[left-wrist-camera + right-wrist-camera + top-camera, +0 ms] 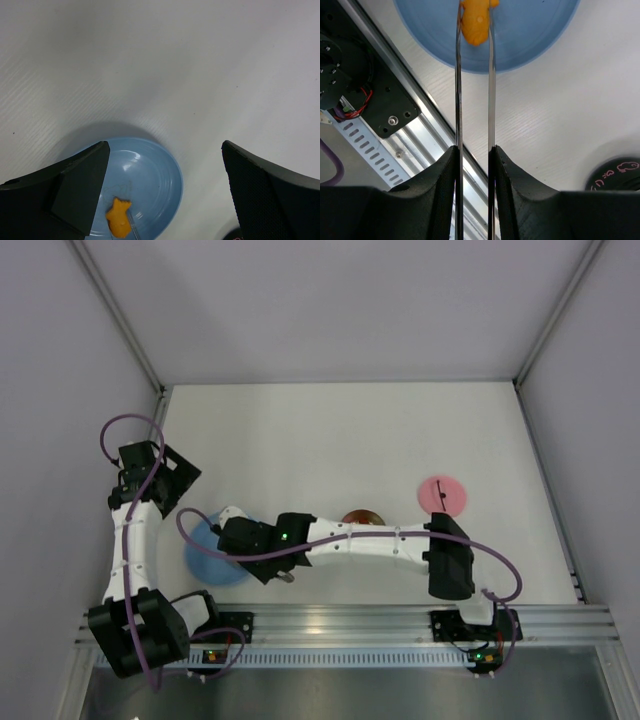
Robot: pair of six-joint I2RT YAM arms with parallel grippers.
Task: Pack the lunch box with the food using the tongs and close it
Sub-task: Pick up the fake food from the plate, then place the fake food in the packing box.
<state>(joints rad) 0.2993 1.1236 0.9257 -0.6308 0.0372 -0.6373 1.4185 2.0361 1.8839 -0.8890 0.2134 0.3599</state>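
The right claw (474, 151) pinches thin silver metal tongs (458, 90). Their tips flank an orange fish-shaped piece (476, 22) at a round blue plate (535, 35).

White ribbed bench (330, 430) boxed in by pale grey wall panels (340, 300).
Slim grey metal posts (115, 310) marked the back corners; a silver grooved aluminium rail (340, 625) ran along the near edge under soft, even light.

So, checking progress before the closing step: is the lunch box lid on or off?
Off. The pink lid lies flat on the table, apart from the lunch box and to its right.
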